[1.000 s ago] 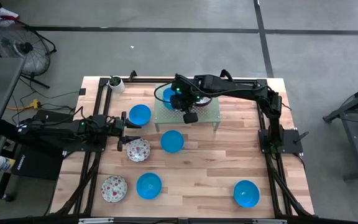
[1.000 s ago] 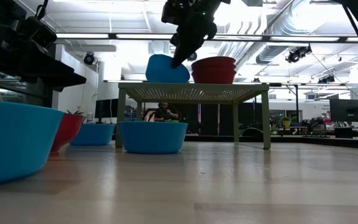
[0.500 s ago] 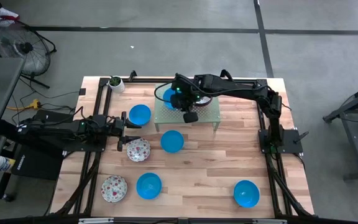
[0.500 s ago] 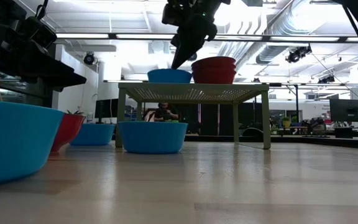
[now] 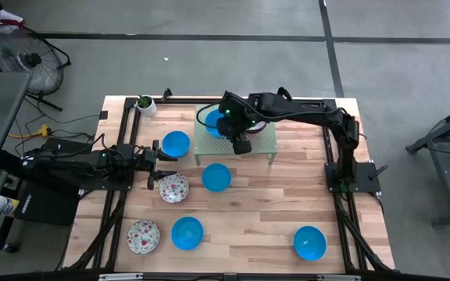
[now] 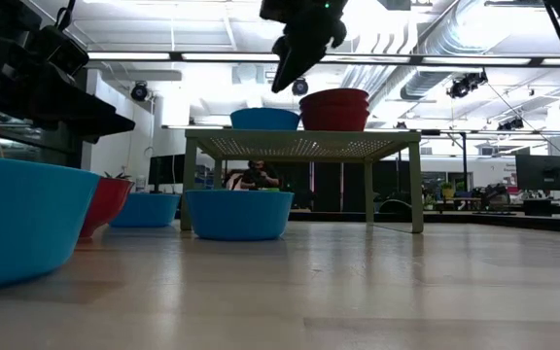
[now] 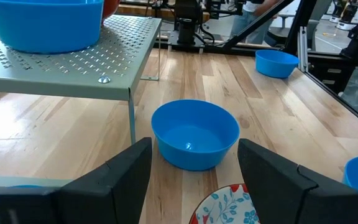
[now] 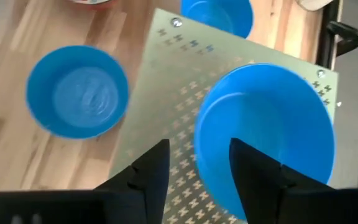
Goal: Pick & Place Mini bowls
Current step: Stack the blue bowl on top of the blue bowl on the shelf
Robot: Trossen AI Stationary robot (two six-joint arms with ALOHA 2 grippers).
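My right hand (image 5: 239,139) hangs over the small perforated green stand (image 5: 260,142), fingers spread and holding nothing. The blue bowl (image 8: 269,134) sits released on the stand top, at its left end, just beside the stack of red-patterned bowls (image 6: 334,108); in the low view the hand is clear above both, touching neither.

My left hand (image 5: 156,160) waits low near the table's left side, fingers apart and empty, pointing toward the stand.

Around it:
- a blue bowl (image 5: 176,144) on the wood table (image 5: 287,195) just left of the stand
- another blue bowl (image 5: 216,176) just in front of the stand, straight ahead of my left fingers (image 7: 120,177)
- a floral speckled bowl (image 5: 173,187) just beside the left hand
- second floral bowl (image 5: 143,236) and a blue bowl (image 5: 187,232) near the front-left
- one blue bowl (image 5: 309,242) alone near the front-right corner, well apart from the rest
- small white pot with a green plant (image 5: 145,104) at the back-left corner

Edges: the blue bowl on the stand reaches close to the stand's left and back edges. Black frame rails run along both sides of the table. Bare wood lies between the stand and the front-right bowl, and right of the stand toward the right arm's base (image 5: 351,176)
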